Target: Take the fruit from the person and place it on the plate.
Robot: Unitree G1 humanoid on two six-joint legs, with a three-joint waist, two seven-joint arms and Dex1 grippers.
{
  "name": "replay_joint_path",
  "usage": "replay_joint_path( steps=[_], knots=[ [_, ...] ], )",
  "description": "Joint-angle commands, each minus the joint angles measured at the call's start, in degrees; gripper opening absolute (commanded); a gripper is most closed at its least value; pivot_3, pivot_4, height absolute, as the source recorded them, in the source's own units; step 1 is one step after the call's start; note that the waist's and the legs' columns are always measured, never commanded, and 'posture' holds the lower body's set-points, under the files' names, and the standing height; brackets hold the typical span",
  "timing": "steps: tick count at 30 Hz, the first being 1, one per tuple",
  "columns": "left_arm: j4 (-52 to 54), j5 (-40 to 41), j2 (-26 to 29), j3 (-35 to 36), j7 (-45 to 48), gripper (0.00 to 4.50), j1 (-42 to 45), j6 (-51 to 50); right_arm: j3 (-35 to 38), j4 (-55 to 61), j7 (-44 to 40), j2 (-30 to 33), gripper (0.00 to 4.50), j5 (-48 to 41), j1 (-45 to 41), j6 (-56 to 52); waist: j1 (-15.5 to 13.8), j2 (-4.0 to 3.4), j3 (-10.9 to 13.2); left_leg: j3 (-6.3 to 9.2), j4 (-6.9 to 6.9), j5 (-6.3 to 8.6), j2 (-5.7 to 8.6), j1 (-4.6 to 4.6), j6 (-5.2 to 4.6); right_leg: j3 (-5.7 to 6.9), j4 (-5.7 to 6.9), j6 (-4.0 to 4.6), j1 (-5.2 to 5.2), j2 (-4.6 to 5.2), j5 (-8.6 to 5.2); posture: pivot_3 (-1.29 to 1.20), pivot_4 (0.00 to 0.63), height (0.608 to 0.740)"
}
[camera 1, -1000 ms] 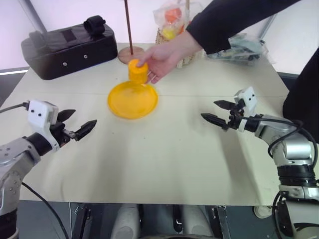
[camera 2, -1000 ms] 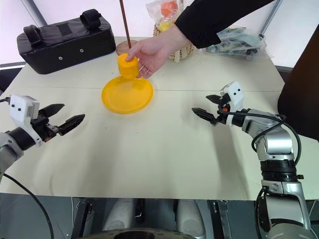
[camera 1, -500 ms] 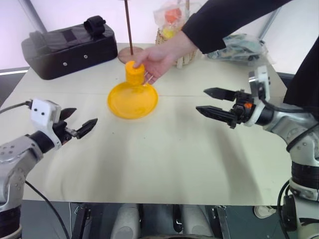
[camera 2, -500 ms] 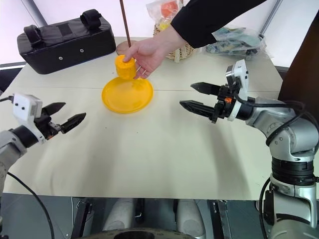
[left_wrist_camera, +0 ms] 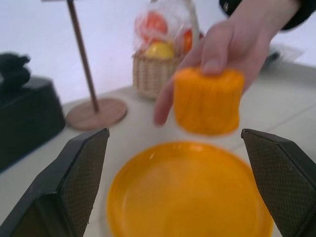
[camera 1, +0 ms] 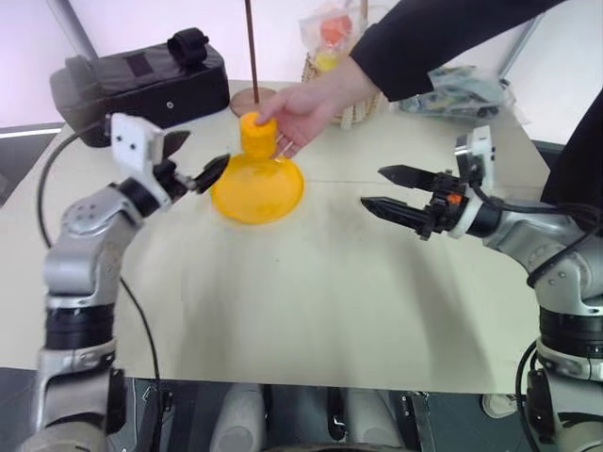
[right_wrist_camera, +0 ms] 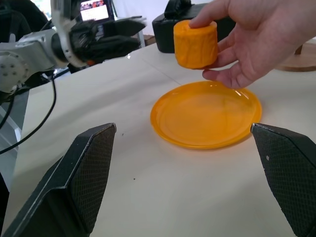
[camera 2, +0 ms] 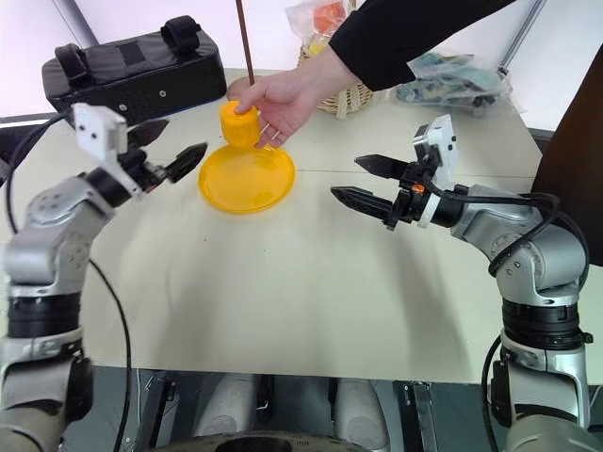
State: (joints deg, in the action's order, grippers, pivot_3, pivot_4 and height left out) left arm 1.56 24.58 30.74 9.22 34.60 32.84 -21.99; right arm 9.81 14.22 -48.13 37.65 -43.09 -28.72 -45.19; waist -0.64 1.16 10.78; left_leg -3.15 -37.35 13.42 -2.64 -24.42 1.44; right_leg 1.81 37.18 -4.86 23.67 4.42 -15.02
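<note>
No readable text, label, brand, number or sign anywhere. On-screen content of a lit screen (right_wrist_camera: 95, 9) behind the left arm too small to make out.

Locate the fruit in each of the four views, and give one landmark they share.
Left eye: fruit upper centre, in the person's hand.
Right eye: upper centre-left.
Left wrist: right of centre.
Right wrist: top, right of centre.
Shared landmark: the plate, just below the fruit throughout.
</note>
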Motion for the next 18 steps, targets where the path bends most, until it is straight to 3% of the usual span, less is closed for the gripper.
replay_joint_path(
  steps=[1, 13, 16, 18],
  knots=[
    [-3.0, -1.9, -1.4, -1.5, 0.9, 4.5, 3.3, 3.8, 1.1, 1.9, 1.0, -0.2, 4.46, -0.3, 0.6, 1.2, 0.1, 0.0, 0.0, 0.01, 0.0, 0.0, 0.0, 0.0, 0.0, 0.01, 0.0, 0.0, 0.0, -0.01, 0.0, 0.0, 0.15, 0.74],
    [-12.8, -5.1, -4.9, -3.3, 2.2, 4.5, 9.4, 9.3, 1.6, 3.2, 3.8, -0.7, 4.46, -0.6, 2.1, 1.8, 0.0, 0.0, 0.0, 0.02, -0.01, 0.0, -0.02, 0.0, 0.0, 0.01, 0.02, 0.0, 0.0, -0.04, 0.0, 0.0, 0.15, 0.74],
    [-13.3, -5.2, -5.4, -3.7, 2.9, 3.62, 9.6, 9.3, 1.7, 3.2, 4.3, -0.9, 4.5, -0.5, 2.5, 2.2, 0.0, 0.0, 0.0, 0.02, -0.02, 0.0, -0.02, 0.0, 0.0, 0.01, 0.02, 0.0, 0.0, -0.04, 0.0, 0.0, 0.15, 0.74],
    [-13.4, -5.2, -5.5, -3.6, 3.4, 2.67, 9.6, 9.3, 1.7, 3.1, 4.5, -0.9, 4.5, -0.5, 2.5, 2.5, 0.0, 0.0, 0.0, 0.02, -0.02, 0.0, -0.02, 0.0, 0.0, 0.01, 0.02, 0.0, 0.0, -0.04, 0.0, 0.0, 0.15, 0.74]
  ],
)
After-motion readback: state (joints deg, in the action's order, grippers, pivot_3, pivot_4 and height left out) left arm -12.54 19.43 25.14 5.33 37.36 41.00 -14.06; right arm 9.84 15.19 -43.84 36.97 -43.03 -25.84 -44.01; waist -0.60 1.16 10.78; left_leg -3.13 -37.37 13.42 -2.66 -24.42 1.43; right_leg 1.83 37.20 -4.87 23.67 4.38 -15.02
